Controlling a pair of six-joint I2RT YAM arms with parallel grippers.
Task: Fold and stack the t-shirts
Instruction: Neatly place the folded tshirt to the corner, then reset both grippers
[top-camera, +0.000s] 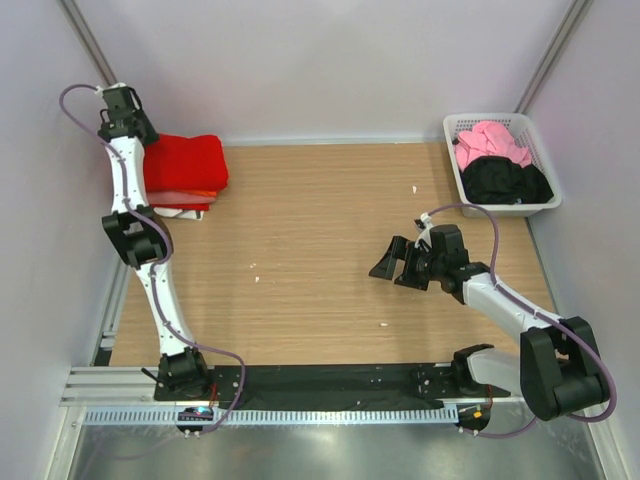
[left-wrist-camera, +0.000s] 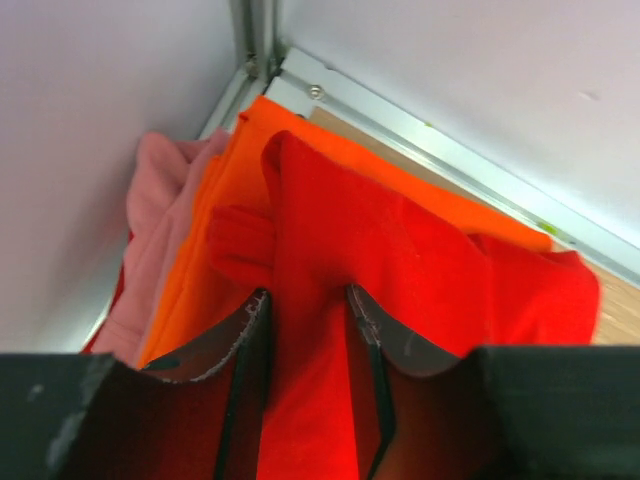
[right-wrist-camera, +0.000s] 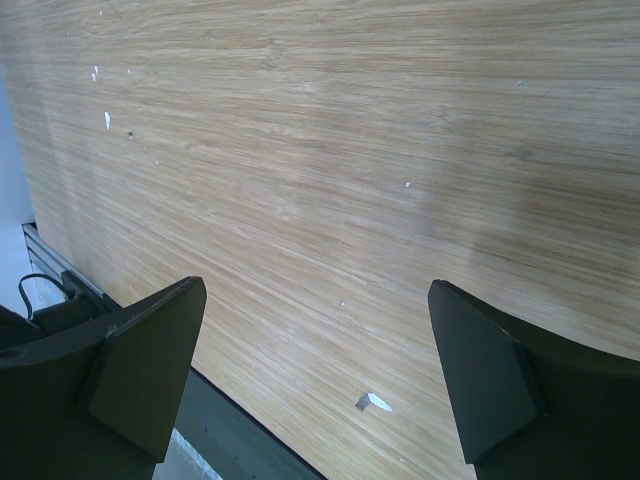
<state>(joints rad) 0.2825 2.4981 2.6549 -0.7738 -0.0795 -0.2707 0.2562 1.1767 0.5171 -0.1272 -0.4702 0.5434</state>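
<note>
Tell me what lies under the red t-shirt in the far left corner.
An orange t-shirt, then a salmon-pink one, only their edges showing; the red t-shirt covers the rest. Lower down, something white peeks out.

Left arm is extended to the far-left corner. Left gripper (left-wrist-camera: 308, 300) is opening around a fold of the red t-shirt (left-wrist-camera: 400, 250). Right arm is bent low. Right gripper (right-wrist-camera: 315, 288) is spread wide and holds nothing.
</note>
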